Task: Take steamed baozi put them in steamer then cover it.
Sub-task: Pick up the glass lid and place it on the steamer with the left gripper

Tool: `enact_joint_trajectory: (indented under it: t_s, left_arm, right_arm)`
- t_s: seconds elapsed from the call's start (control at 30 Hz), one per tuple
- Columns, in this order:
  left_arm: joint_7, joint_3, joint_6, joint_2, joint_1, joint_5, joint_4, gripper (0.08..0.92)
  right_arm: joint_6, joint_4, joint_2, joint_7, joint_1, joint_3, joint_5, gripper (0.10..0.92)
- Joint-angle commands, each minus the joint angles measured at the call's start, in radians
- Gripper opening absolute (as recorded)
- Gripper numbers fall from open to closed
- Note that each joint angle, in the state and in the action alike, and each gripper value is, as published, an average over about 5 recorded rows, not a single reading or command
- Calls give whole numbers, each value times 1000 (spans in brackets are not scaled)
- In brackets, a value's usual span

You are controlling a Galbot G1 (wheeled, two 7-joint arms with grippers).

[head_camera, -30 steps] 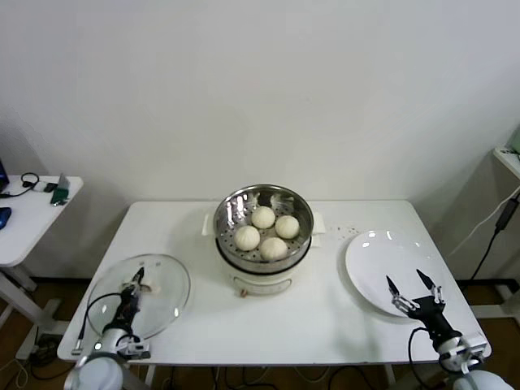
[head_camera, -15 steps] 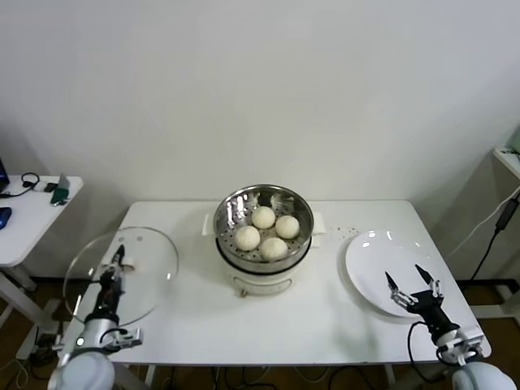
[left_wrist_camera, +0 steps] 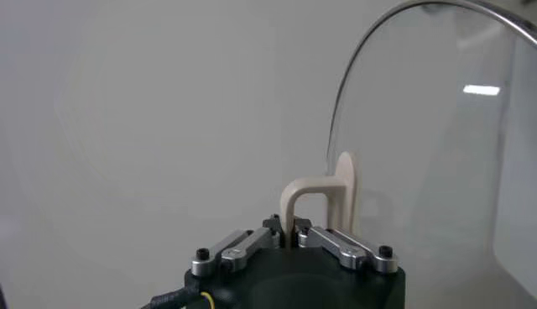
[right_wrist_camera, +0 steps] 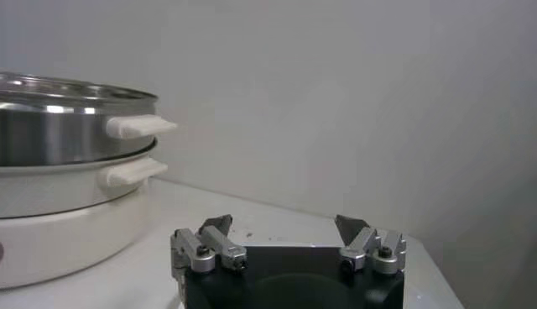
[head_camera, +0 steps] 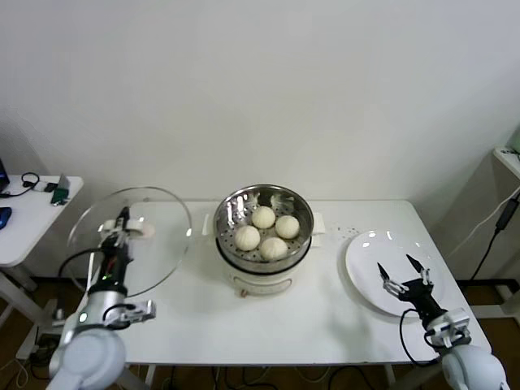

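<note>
Steel shines on the steamer (head_camera: 263, 230), which stands in the middle of the table (head_camera: 325, 317) with all four steamed baozi (head_camera: 266, 228) inside, seen from the head. The left pincer (head_camera: 122, 227) holds the glass lid (head_camera: 130, 240) tilted in the air, left of the steamer. The right pincer (head_camera: 403, 276) hangs spread apart over the white plate (head_camera: 370, 260).

From the left wrist, the left pincer (left_wrist_camera: 291, 237) is clamped on the cream handle (left_wrist_camera: 323, 198) of the lid (left_wrist_camera: 436, 151). Glass is stiff, rather heavy and fragile, so I judge this handle the proper hold.

From the right wrist, the right pincer (right_wrist_camera: 285, 235) is apart, with nothing between; the steamer (right_wrist_camera: 71, 143) stands farther off.
</note>
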Motion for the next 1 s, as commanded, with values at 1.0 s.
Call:
enact_joint_trajectory:
  t_s: [1.0]
  left_arm:
    - [306,684,294,-510,-680,214,459,151]
  right_arm:
    - [0,-29,17,23,50,-1,-50,823]
